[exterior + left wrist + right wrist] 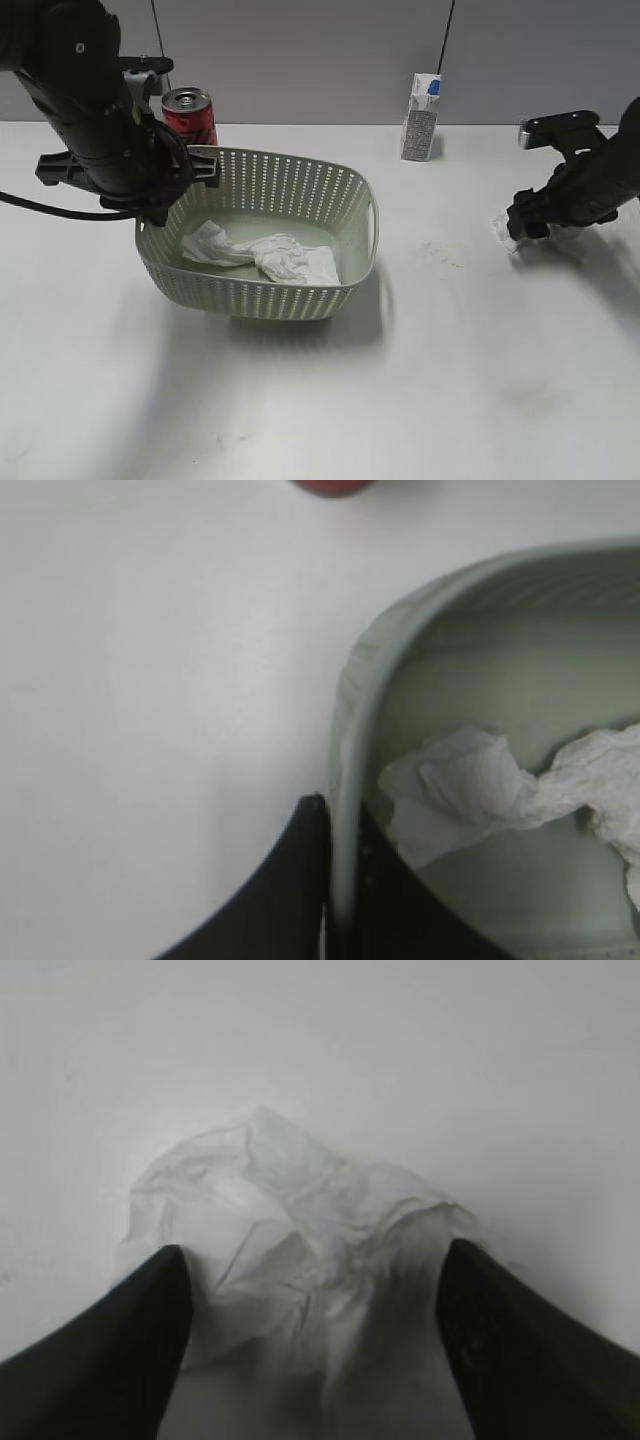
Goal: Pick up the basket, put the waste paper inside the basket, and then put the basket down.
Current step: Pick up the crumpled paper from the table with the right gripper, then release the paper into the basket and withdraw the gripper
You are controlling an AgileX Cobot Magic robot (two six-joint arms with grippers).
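The pale green basket [300, 185] hangs tilted a little above the table, held at its left rim. My left gripper [160, 205] is shut on that rim [345, 770], one finger outside and one inside the wall, as the left wrist view [342, 825] shows. Crumpled waste paper [265, 255] lies inside the basket [480, 790]. Another white wad [503, 228] lies on the table at the right. My right gripper [520, 225] is open around this wad [290, 1250], its fingertips [315, 1260] on either side of it.
A red can [190, 113] stands behind the basket's left end; its edge shows in the left wrist view [332, 485]. A small white-and-blue carton [421, 118] stands upright at the back, right of the middle. The white table [330, 400] spreads in front.
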